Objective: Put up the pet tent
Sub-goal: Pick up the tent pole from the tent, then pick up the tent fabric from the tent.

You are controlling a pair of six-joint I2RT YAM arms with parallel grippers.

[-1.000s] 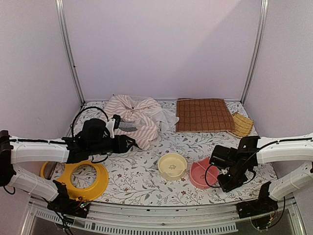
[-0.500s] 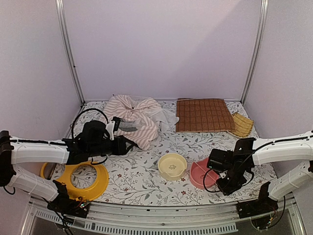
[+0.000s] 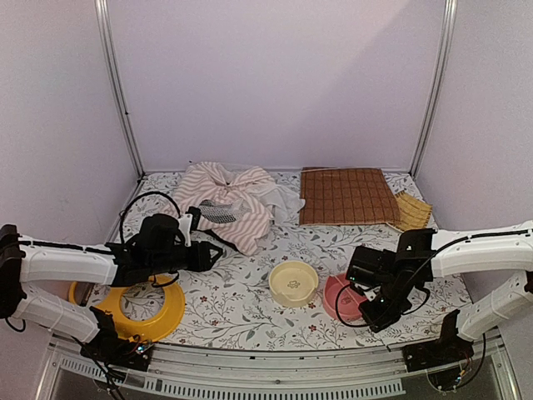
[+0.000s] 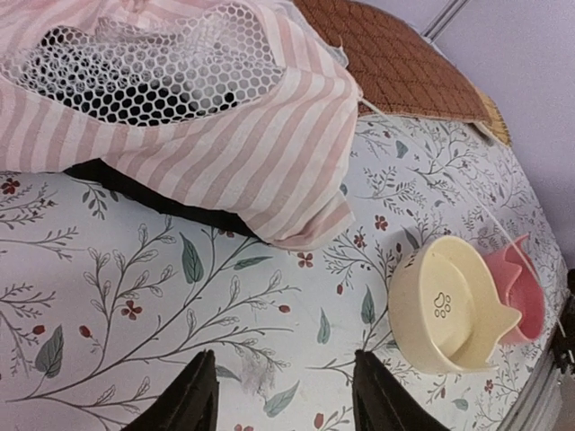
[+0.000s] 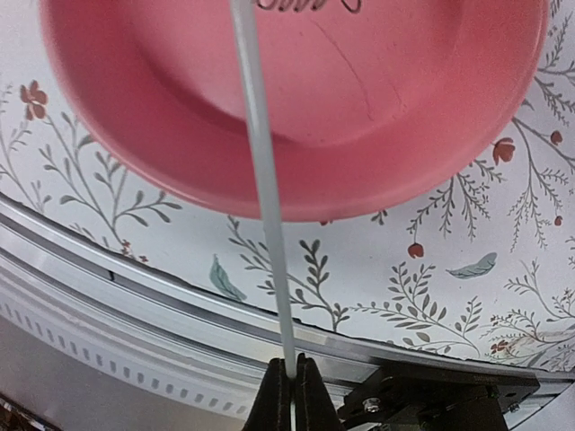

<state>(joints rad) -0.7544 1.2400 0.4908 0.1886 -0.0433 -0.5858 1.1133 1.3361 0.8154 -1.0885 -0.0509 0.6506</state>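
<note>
This is a robot test cell in a lab, not anyone's home. Plain pale panels (image 3: 275, 75) close in the left, far and right sides, framed by bare aluminium posts (image 3: 119, 92) at the far corners. The table (image 3: 241, 315) has a printed floral cover. Along its near edge runs a slotted metal rail (image 3: 275, 367), where a left arm (image 3: 67, 262) and a right arm (image 3: 487, 248) are bolted, trailing black cables (image 3: 132, 205). The homely things include a crumpled pet tent (image 3: 229, 200) and a cream bowl (image 3: 293, 283).

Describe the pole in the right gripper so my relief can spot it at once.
Find the pink bowl near the table's front edge, right of the cream bowl. A thin clear pole crosses over it and ends pinched in the right gripper. Nothing else there is straight and see-through.
</note>
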